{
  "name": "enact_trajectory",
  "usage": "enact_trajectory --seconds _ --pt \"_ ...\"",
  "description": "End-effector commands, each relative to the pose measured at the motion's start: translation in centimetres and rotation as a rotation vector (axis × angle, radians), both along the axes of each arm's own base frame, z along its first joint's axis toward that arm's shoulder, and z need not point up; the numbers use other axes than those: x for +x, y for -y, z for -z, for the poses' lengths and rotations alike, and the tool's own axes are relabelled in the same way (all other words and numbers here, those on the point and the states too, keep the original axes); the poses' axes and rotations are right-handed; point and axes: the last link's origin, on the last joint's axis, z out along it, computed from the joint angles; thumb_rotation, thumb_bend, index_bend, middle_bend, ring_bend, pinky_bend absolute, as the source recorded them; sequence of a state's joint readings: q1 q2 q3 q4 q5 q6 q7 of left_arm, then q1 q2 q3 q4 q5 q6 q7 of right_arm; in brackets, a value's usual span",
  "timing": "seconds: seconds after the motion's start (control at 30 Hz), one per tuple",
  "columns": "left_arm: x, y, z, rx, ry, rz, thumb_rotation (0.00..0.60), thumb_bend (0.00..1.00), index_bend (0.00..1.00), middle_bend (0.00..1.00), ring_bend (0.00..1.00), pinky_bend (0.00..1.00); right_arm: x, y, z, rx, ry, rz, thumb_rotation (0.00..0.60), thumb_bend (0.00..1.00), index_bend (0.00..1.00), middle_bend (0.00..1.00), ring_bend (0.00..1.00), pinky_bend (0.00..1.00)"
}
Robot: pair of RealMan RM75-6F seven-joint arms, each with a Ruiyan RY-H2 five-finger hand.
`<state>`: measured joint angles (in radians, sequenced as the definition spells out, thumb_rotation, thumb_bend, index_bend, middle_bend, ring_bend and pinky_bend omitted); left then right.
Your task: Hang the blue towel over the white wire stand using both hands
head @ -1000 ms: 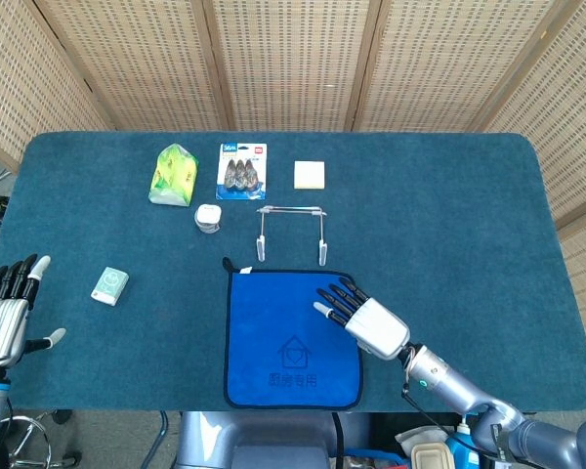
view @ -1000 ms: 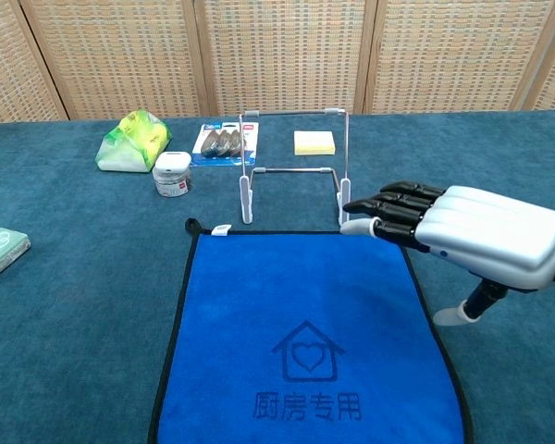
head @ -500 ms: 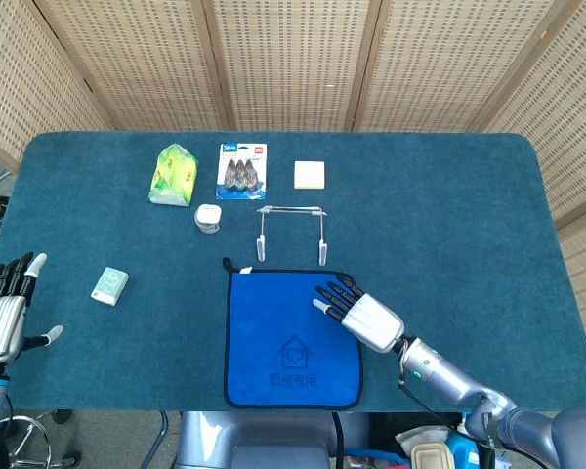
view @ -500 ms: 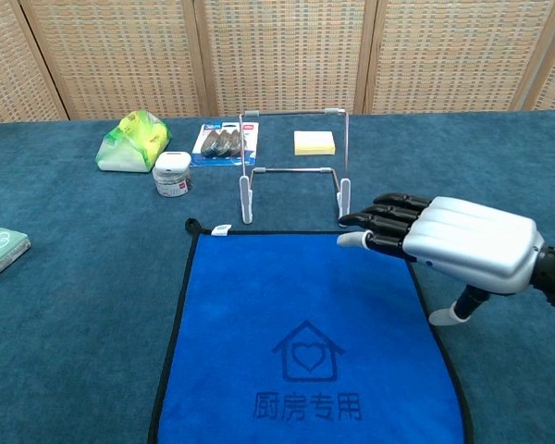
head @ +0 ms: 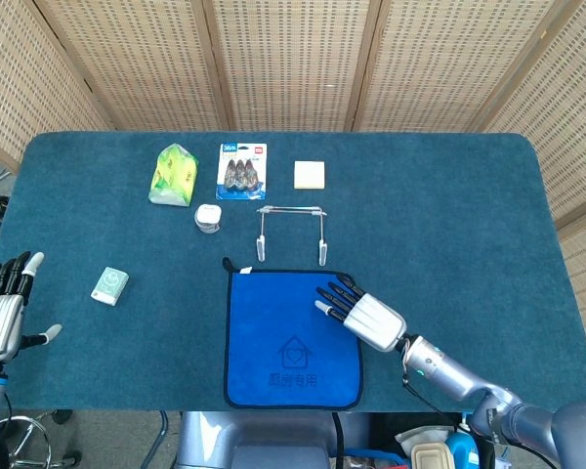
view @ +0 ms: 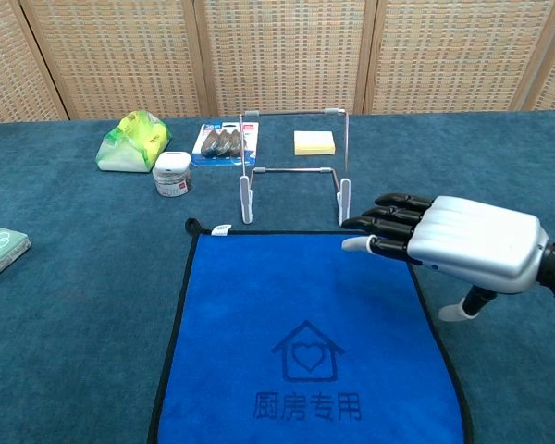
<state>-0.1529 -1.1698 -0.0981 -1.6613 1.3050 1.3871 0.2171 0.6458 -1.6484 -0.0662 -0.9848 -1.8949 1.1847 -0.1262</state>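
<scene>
The blue towel (head: pixel 283 342) (view: pixel 296 342) lies flat near the table's front edge, with a house print and a black border. Just beyond its far edge the white wire stand (head: pixel 291 233) (view: pixel 294 166) is upright. My right hand (head: pixel 361 315) (view: pixel 453 243) hovers over the towel's far right corner, fingers stretched out flat toward the stand, holding nothing. At the table's left edge my left hand (head: pixel 4 313) is spread open and empty; the chest view does not show it.
Behind the stand lie a green packet (head: pixel 173 175), a blister pack (head: pixel 241 170), a yellow sticky-note pad (head: pixel 310 175) and a small white jar (head: pixel 207 217). A small mint box (head: pixel 108 285) sits on the blue tablecloth (head: pixel 449 225) at the left.
My right hand has sunk slightly, staying over the towel's corner. My left hand has stayed almost still at the table's edge.
</scene>
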Motion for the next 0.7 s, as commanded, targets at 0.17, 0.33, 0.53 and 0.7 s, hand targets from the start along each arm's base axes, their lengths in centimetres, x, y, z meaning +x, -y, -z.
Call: enact_trajectory --seconds 0.17,0.33,0.53,0.7 --pt "0.0 -0.1 -0.1 0.002 0.002 -0.004 0.600 0.06 0.00 0.00 0.00 0.00 -0.1 0.2 0.4 0.000 -0.024 0.000 0.600 0.00 0.00 0.00 0.00 0.00" --pt "0.0 -0.1 -0.1 0.003 0.004 -0.006 0.600 0.06 0.00 0.00 0.00 0.00 0.6 0.1 1.0 0.017 -0.016 -0.006 0.600 0.00 0.00 0.00 0.00 0.00" --pt "-0.1 -0.1 -0.2 0.000 0.009 -0.009 0.600 0.06 0.00 0.00 0.00 0.00 1.5 -0.1 1.6 0.047 0.039 0.032 0.600 0.00 0.07 0.00 0.00 0.00" --pt "0.0 -0.1 -0.2 -0.001 0.011 -0.007 0.600 0.06 0.00 0.00 0.00 0.00 2.2 -0.1 2.3 0.051 0.055 0.042 0.600 0.00 0.09 0.00 0.00 0.00"
